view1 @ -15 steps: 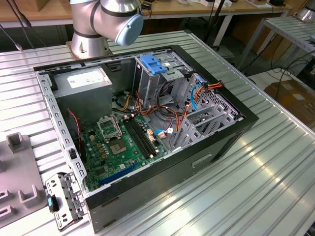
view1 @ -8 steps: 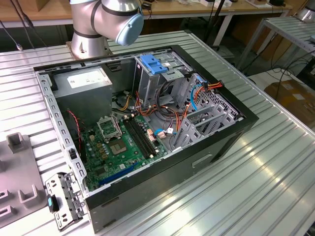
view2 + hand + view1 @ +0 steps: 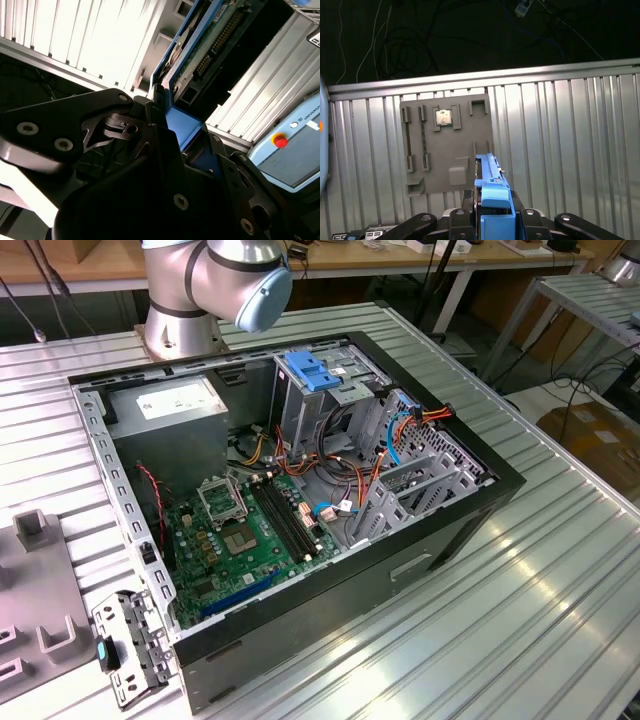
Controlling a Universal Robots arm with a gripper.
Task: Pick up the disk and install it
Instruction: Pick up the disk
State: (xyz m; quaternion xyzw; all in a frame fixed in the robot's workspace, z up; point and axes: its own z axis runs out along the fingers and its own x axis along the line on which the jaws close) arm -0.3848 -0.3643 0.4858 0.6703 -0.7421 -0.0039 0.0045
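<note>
The tool (image 3: 494, 207) is clenched on the disk (image 3: 202, 47), holding it edge-on in the air by its blue-railed end. In the second wrist view the green circuit board on one face of the disk shows. Below lies the ribbed metal worktop (image 3: 560, 150), with a grey fixture plate (image 3: 445, 150) close to its edge and a small chip (image 3: 442, 117) seated in the plate. In the exterior view the open computer case (image 3: 400, 570) stands on the worktop, its motherboard (image 3: 250, 530) exposed.

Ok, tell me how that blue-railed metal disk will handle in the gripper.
Probably stiff: the silver-metal disk with blue plastic rails shows no sag clamped edge-on in the gripper. Its exposed circuit board looks fragile, and smooth rails might slip.
</note>
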